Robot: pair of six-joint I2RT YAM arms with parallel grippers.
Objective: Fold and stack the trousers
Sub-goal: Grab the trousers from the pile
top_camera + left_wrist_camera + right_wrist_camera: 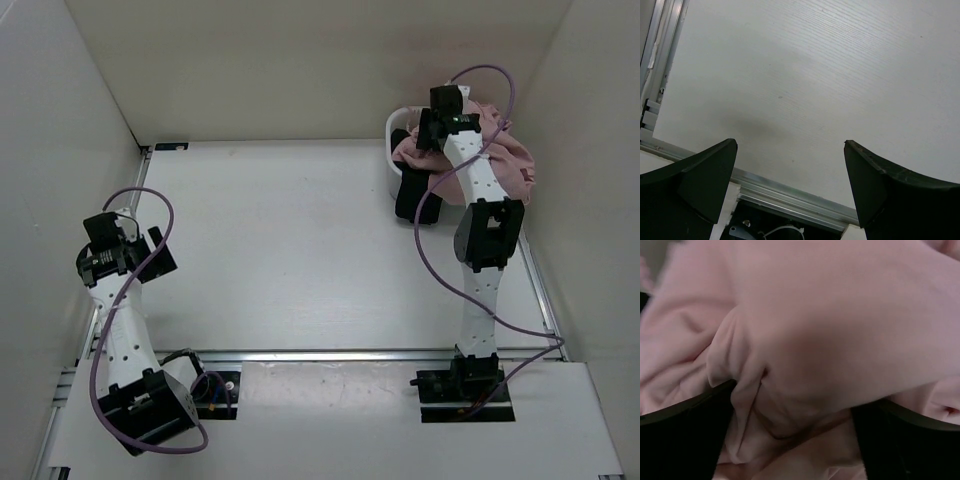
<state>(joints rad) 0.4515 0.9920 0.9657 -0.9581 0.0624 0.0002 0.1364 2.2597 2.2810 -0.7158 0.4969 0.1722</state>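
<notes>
The trousers [505, 155] lie heaped in a white basket [393, 128] at the table's [280, 250] far right, with a black cloth [408, 195] against the basket's near side. From above, the right arm covers the heap's middle. The wrist view shows the right gripper [792, 405]: jaws wide, pink fabric bulging between its 2 fingers. The left gripper [790, 150] is spread wide above the table.

My left arm [122, 335] tucked near its base, left claw [789, 142] spread wide, my right arm [478, 200] stretched far forward, right claw [792, 395] likewise parted

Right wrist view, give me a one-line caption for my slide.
Right gripper, jaws open, buried in the bunched pink trousers, fabric filling the gap between them.
</notes>
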